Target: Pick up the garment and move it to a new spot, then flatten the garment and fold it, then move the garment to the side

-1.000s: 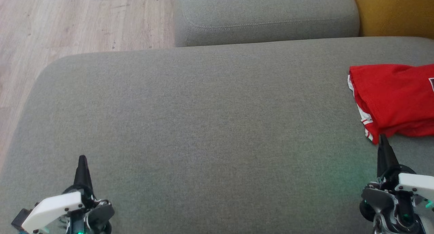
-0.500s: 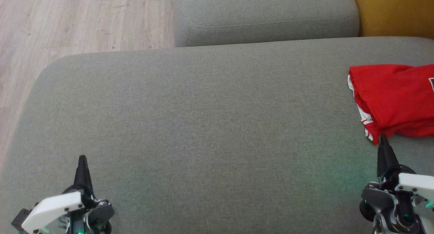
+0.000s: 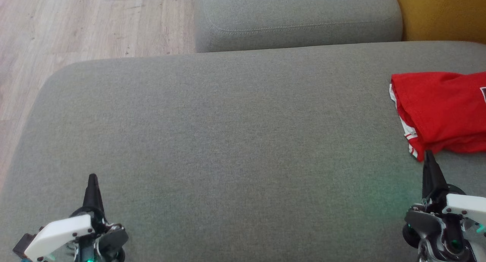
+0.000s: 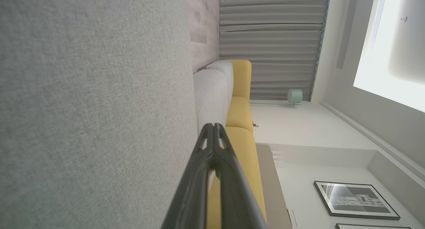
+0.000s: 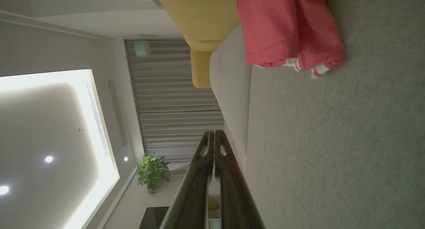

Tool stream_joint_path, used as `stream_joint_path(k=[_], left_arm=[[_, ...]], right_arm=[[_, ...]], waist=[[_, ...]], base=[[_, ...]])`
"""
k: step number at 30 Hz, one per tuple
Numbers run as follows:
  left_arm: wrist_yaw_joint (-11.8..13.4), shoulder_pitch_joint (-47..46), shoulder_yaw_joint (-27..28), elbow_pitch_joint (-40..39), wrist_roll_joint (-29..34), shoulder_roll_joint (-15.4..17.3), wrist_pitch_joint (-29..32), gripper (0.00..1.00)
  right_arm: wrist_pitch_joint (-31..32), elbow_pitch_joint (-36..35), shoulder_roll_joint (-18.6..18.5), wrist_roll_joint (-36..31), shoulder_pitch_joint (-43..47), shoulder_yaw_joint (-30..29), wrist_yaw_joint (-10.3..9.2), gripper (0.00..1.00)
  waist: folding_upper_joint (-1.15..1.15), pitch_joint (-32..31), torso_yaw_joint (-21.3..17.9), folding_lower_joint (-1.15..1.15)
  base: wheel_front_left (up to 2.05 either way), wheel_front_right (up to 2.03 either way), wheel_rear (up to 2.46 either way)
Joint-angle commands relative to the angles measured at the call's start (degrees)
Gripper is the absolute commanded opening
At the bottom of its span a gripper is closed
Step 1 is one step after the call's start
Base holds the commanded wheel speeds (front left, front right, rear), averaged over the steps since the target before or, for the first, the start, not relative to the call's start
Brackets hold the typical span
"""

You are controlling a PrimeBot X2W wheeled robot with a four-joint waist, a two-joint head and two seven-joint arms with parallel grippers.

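Note:
The garment (image 3: 442, 112), a red mesh shirt with white and red striped trim along its left edge, lies folded at the right side of the grey sofa seat (image 3: 228, 140), cut off by the picture's right edge. The right wrist view shows the garment (image 5: 285, 30) at its top, trim toward the seat. My right gripper (image 3: 428, 157) is shut and empty, its tip just short of the garment's near corner. My left gripper (image 3: 92, 178) rests shut and empty at the lower left, far from the shirt. Both wrist views show the fingers pressed together, left gripper (image 4: 213, 126) and right gripper (image 5: 212, 132).
A grey back cushion (image 3: 296, 19) stands behind the seat, with a yellow cushion (image 3: 444, 13) at the far right. Wooden floor (image 3: 76, 22) lies beyond the seat's left edge. The broad middle of the seat is bare fabric.

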Motion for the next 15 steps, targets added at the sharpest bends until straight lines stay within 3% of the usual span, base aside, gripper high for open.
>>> stream_joint_path(k=[1,15], left_arm=[[-0.40,-2.87,1.99,-1.64,0.67,0.43,0.28,0.00],[-0.40,-2.88,2.16,-1.63,0.80,0.31,0.41,0.00]], right_arm=[[0.35,-2.13,-0.31,0.39,-2.95,1.21,0.40,0.00],[0.35,-2.13,-0.31,0.39,-2.95,1.21,0.40,0.00]], waist=[[0.00,0.00,0.00,0.00],[0.00,0.00,0.00,0.00]], base=[[0.00,0.00,0.00],[0.00,0.00,0.00]])
